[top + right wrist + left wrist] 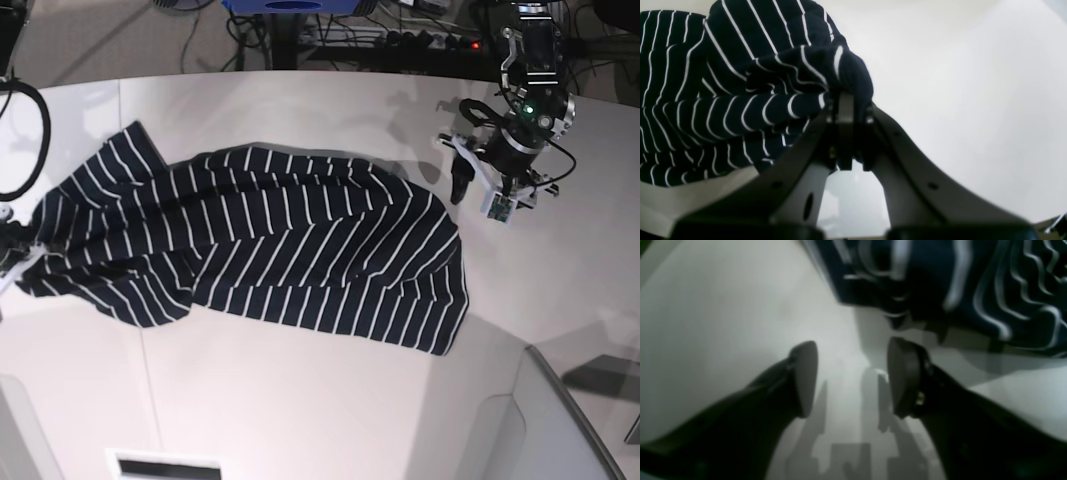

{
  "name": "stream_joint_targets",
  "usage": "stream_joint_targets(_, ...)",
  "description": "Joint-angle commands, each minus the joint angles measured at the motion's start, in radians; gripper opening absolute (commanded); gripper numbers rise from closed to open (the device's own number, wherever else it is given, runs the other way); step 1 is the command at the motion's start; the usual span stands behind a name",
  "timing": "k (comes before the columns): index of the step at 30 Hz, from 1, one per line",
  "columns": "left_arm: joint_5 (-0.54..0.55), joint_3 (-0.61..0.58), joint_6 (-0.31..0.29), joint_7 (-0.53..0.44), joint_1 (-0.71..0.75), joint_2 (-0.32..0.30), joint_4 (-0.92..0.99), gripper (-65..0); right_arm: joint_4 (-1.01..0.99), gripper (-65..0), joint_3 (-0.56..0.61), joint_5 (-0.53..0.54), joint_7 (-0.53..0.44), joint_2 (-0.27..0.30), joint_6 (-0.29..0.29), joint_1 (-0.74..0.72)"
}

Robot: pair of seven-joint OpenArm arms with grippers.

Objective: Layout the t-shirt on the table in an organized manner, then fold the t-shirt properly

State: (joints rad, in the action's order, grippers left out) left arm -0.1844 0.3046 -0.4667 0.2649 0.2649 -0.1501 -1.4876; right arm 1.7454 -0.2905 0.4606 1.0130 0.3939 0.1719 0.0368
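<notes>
The t-shirt (300,250), dark navy with thin white stripes, lies stretched across the table (300,410) from the left edge to right of centre, still wrinkled. At the far left, my right gripper (10,248) is shut on the shirt's bunched edge. The right wrist view shows that grip (846,100) up close, with a fold of t-shirt (740,83) pinched between the pads. My left gripper (478,195) hovers just off the shirt's upper right corner. Its fingers (805,376) stand open over bare table (723,323), holding nothing. The t-shirt (940,283) lies just beyond them.
Cables and a power strip (420,38) run along the floor behind the table. A blue object (290,5) stands at the top. A dark seam (560,385) crosses the table's lower right corner. A black cable loop (40,140) hangs at the left.
</notes>
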Motion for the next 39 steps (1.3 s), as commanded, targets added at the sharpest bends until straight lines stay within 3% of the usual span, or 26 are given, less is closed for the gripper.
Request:
stream_joint_targets(1, 0.001, 0.008, 0.019, -0.052, -0.026, -0.012, 0.002, -28.0, 0.015, -65.0, -0.009, 0.0, -0.029, 0.018, -0.002, -0.013)
stream_joint_targets(6, -0.002, -0.006, 0.127, -0.169, -0.079, -0.015, 0.106, -27.3, 0.015, -65.0, -0.009, 0.0, -0.029, 0.018, -0.002, -0.011)
stream_joint_targets(15, 0.0, -0.166, 0.136, -0.229, -0.135, -0.044, 0.21, -27.0, 0.015, -65.0, -0.009, 0.0, -0.03, 0.018, -0.002, -0.016)
stream_joint_targets(28, 0.0, -0.173, 0.138, -0.229, -0.261, -0.036, 0.341, -28.1, 0.015, -65.0, -0.009, 0.0, -0.033, 0.021, 0.001, -0.019)
stream_joint_targets(30, 0.0, -0.181, 0.131, -0.229, -0.286, -0.036, 0.37, -33.7, 0.015, -65.0, -0.009, 0.0, -0.033, 0.021, 0.001, -0.019)
stream_joint_targets(33, 0.0, -0.258, 0.131, -0.221, -0.296, -0.061, 0.388, -61.2, 0.014, -65.0, -0.009, 0.0, -0.033, 0.023, 0.002, -0.019)
stream_joint_targets(34, 0.0, -0.275, 0.136, -0.221, -0.29, -0.076, 0.368, -65.0, 0.014, -65.0, -0.009, 0.0, -0.033, 0.024, 0.002, -0.019)
stream_joint_targets(39, 0.001, -0.21, 0.138, -0.218, -0.221, -0.095, 0.207, -65.0, 0.014, -65.0, -0.009, 0.0, -0.033, 0.027, 0.002, -0.019)
